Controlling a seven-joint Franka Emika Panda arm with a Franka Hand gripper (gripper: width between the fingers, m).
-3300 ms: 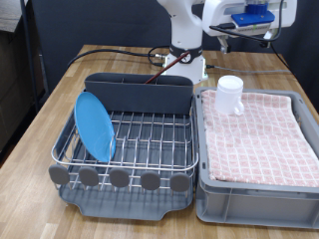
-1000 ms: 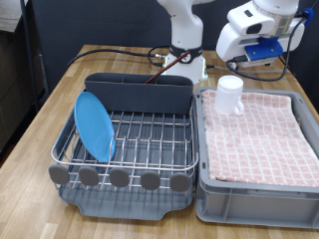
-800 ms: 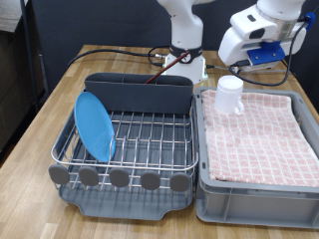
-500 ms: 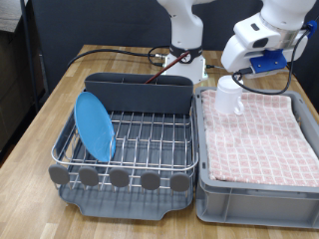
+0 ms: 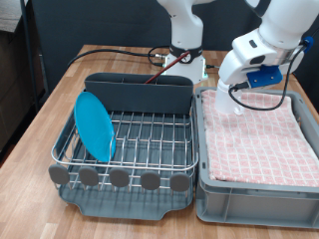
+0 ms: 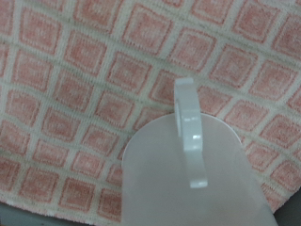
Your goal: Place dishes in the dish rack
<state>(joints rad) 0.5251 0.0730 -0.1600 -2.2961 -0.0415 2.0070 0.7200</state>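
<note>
Dish rack (image 5: 125,149): sitting on the wooden table (image 5: 110,58), well apart from the gripper (image 5: 242,88) and off toward the exterior view's left of it, with its utensil caddy (image 5: 138,93) running along the far edge of the wires, the part of the rack nearest the gripper.

Lying directly beneath the gripper and reaching away toward the exterior view's bottom: grey bin (image 5: 249,194), lined with a pink checkered cloth (image 5: 257,134), probably serving as a soft holding spot for dishes waiting to be moved.

Standing on edge in the rack's wire slots, at the end farthest from the gripper: light-blue plate (image 5: 95,124), leaning only slightly and being propped by the wires, so looking already placed.

Resting on the cloth right under the gripper: white mug (image 6: 160,188), filling the lower part of the wrist view with its handle (image 6: 191,132) turned toward the camera; partly hidden behind the hand in the exterior view.

Hovering low over the bin's far corner, just above the mug, and pointing down at it, seemingly lining up for a grasp. Not showing any fingers in either view, so not possible to tell how wide the jaws are standing or whether anything is touching the mug.
</note>
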